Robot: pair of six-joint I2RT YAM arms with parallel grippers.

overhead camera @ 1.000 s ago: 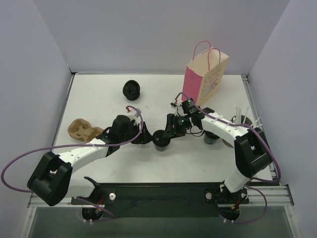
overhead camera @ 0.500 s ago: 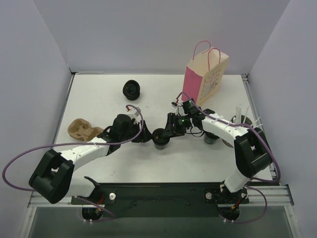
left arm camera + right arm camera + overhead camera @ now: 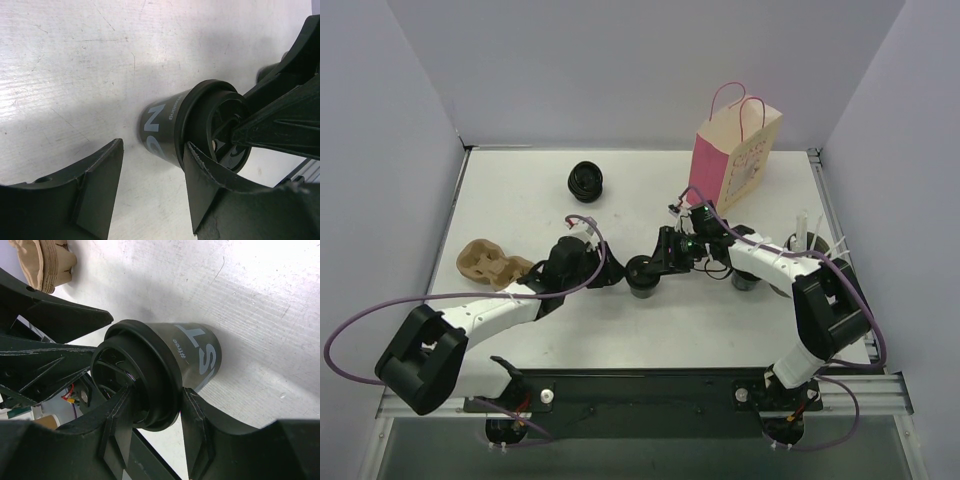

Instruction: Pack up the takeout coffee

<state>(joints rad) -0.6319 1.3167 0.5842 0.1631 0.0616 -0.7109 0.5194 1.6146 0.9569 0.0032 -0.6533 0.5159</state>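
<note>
1. The takeout coffee cup (image 3: 642,277) is near the desk's (image 3: 520,200) middle.
2. The right pincer (image 3: 156,402) is clamped on its lid rim.
3. The left pincer (image 3: 154,145) has its fingers apart, just beside the cup.

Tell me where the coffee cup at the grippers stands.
Top view: the coffee cup stands mid-table, the right gripper clamped on its lid, the open left gripper just left of it.
</note>
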